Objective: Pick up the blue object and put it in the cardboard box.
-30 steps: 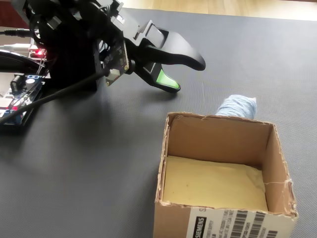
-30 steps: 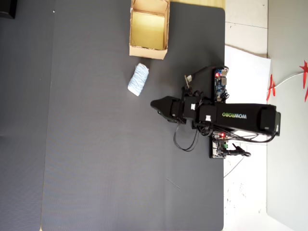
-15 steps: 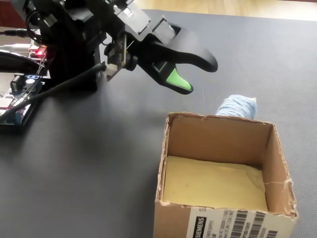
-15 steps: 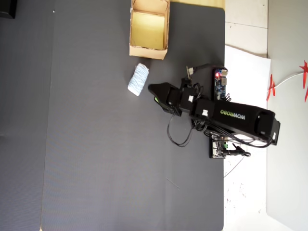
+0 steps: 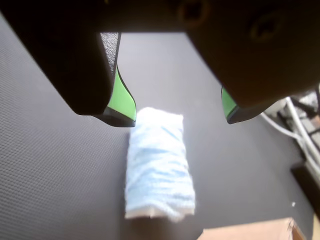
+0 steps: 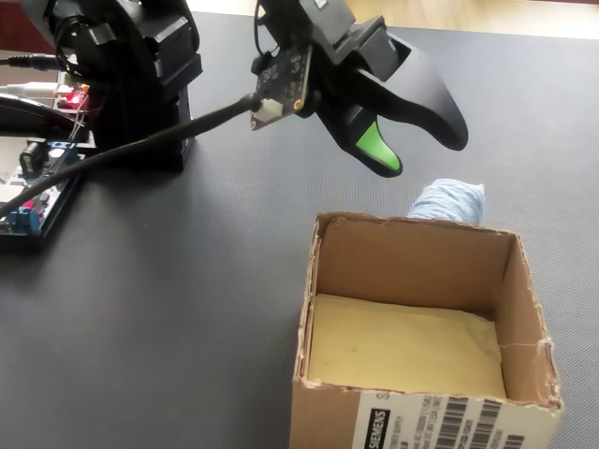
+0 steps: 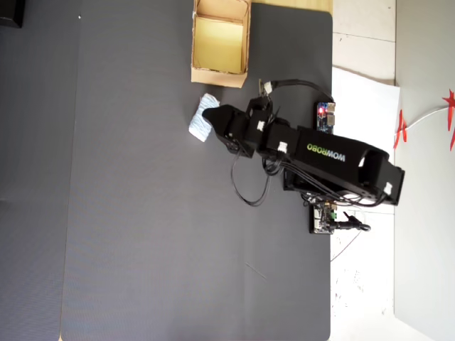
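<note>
The blue object [image 5: 159, 165] is a pale blue-and-white striped bundle lying on the dark mat. In the fixed view only its top [image 6: 449, 200] shows behind the cardboard box [image 6: 510, 281]; from overhead it [image 7: 200, 126] lies just below the box [image 7: 219, 74]. My gripper [image 5: 177, 116] hangs above it, open, with the green-lined fingertips [image 5: 124, 104] spread wider than the bundle and nothing between them. In the fixed view the gripper [image 6: 421, 150] is above and left of the bundle; from overhead it [image 7: 213, 122] overlaps the bundle's right edge.
The arm's base and circuit boards [image 6: 37, 178] stand at the left of the fixed view, with a cable [image 6: 140, 150] trailing. The mat's right edge [image 7: 332, 85] meets a white floor. A corner of the box [image 5: 250, 232] shows at the wrist view's bottom.
The arm has reached out toward the blue object, moving right and slightly down in the fixed view and toward the box from overhead. The jaws stay open; bundle and box have not moved.
</note>
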Controlling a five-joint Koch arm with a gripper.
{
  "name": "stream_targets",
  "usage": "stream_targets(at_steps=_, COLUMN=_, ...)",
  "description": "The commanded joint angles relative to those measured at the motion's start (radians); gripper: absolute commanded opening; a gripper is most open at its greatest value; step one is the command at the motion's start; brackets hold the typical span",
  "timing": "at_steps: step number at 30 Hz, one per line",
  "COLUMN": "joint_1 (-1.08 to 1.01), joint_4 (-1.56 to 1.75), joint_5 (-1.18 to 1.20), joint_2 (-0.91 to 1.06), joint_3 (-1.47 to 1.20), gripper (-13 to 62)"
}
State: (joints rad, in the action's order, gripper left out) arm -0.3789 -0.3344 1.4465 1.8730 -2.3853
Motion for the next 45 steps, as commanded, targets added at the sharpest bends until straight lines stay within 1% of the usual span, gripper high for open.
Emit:
stream_targets(at_steps=1, joint_1=-0.017, joint_4=0.014, joint_5=0.006, joint_2=-0.025, joint_3=0.092, gripper=32.9)
stream_targets(at_steps=12, joint_1=-0.051, joint_4=0.003, joint_5=0.006, joint_2=-0.192, joint_3=0.187, gripper=32.7)
stream_targets(at_steps=15, joint_1=-0.052, joint_4=0.002, joint_5=0.008, joint_2=-0.235, joint_3=0.204, gripper=31.3)
stream_targets(at_steps=25, joint_1=-0.052, joint_4=-0.037, joint_5=0.028, joint_2=-0.322, joint_3=0.212, gripper=31.1)
stream_targets(at_steps=29, joint_1=-0.052, joint_4=-0.037, joint_5=0.035, joint_2=-0.351, joint_3=0.221, gripper=26.6)
stream_targets(at_steps=31, joint_1=-0.049, joint_4=-0.037, joint_5=0.057, joint_2=-0.370, joint_3=0.230, gripper=26.1)
stream_targets(at_steps=32, joint_1=-0.048, joint_4=-0.037, joint_5=0.058, joint_2=-0.377, joint_3=0.235, gripper=23.9)
stream_targets(at_steps=38, joint_1=-0.057, joint_4=-0.021, joint_5=0.057, joint_2=-0.390, joint_3=0.222, gripper=4.7)
stream_targets(at_steps=39, joint_1=-0.060, joint_4=-0.005, joint_5=0.057, joint_2=-0.387, joint_3=0.215, gripper=1.1)
stream_targets(at_steps=40, joint_1=-0.069, joint_4=0.040, joint_5=0.052, joint_2=-0.379, joint_3=0.204, gripper=-6.3)
stream_targets(at_steps=43, joint_1=-0.072, joint_4=0.086, joint_5=0.055, joint_2=-0.367, joint_3=0.206, gripper=-7.5)
stream_targets(at_steps=45, joint_1=-0.081, joint_4=0.120, joint_5=0.058, joint_2=-0.345, joint_3=0.202, gripper=-11.2)
